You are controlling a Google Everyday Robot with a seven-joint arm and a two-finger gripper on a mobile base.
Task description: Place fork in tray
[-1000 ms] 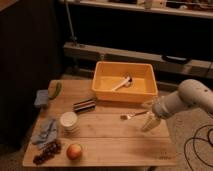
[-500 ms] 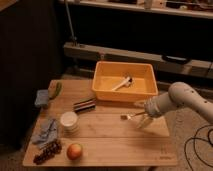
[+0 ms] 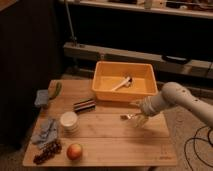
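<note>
Camera view: arm angled in from rt, pincer (image 3: 136, 114) apart over fork (image 3: 125, 117).

Robot lab: gripper (image 3: 133, 114) over wooden table (image 3: 110, 134), floor cables (image 3: 186, 146).

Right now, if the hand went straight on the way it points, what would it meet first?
Probably the fork, lying on the table just ahead of the open hand, which points left and down. Depth is unclear.
</note>
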